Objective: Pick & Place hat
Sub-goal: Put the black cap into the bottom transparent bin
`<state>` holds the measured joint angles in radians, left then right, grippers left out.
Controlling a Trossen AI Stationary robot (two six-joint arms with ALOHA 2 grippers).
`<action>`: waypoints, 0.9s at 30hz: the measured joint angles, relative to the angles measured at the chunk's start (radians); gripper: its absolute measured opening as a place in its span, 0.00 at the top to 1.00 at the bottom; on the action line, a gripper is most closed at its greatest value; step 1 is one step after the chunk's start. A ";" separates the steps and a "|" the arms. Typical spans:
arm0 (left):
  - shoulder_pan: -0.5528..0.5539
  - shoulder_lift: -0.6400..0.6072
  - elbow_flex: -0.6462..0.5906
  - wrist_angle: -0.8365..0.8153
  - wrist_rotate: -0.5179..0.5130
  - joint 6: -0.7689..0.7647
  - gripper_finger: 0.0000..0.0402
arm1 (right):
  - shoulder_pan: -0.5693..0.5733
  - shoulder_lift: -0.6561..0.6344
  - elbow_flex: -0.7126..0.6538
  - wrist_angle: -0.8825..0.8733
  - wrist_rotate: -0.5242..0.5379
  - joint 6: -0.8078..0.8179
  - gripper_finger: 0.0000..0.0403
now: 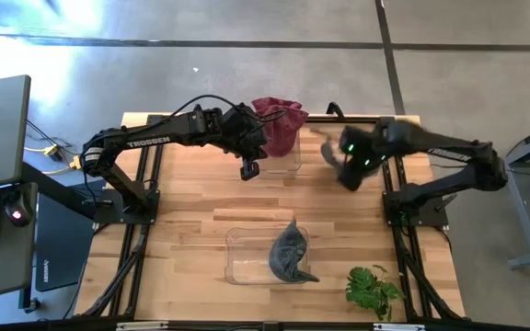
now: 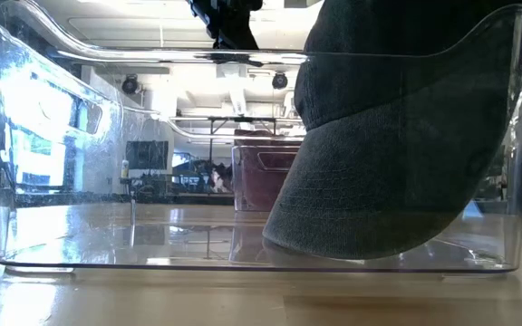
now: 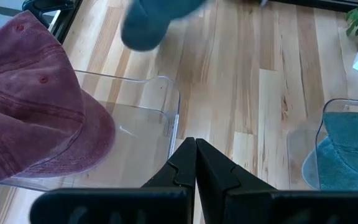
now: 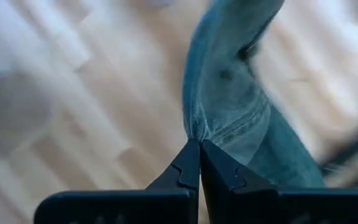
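Observation:
A maroon cap (image 1: 279,124) sits in a clear bin (image 1: 288,156) at the table's far middle, its brim down inside the bin. A grey-blue cap (image 1: 293,253) lies in a second clear bin (image 1: 247,257) near the front; the low view shows it close up (image 2: 397,163). My right gripper (image 1: 343,170) is shut on a dark blue cap (image 4: 235,93) at the far right, above the table. My left gripper (image 3: 196,146) is shut and empty beside the maroon cap's bin. My right gripper pinches a bunched fold of the dark blue cap's cloth (image 4: 199,132) between its two fingertips. The cap is lifted clear of the table and trails away from the fingers.
A small green plant (image 1: 373,290) lies at the front right of the wooden table (image 1: 182,230). The arm bases stand at the table's left and right sides. A desk with a keyboard is off the table's left.

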<state>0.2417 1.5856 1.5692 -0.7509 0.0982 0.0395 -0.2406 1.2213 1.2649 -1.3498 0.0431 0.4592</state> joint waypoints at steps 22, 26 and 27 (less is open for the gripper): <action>0.000 0.000 0.001 -0.011 0.112 -0.001 0.99 | 0.062 0.000 -0.566 0.843 -0.536 0.245 0.58; -0.001 0.000 0.001 -0.011 0.140 -0.003 0.99 | 0.135 0.014 -0.546 0.832 -0.315 0.300 0.61; -0.001 0.001 0.001 -0.010 0.139 -0.008 0.99 | 0.155 0.023 -0.545 0.831 -0.259 0.331 0.64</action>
<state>0.2409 1.5861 1.5703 -0.7609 0.2375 0.0311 -0.0858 1.2447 0.7198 -0.5185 -0.2162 0.7904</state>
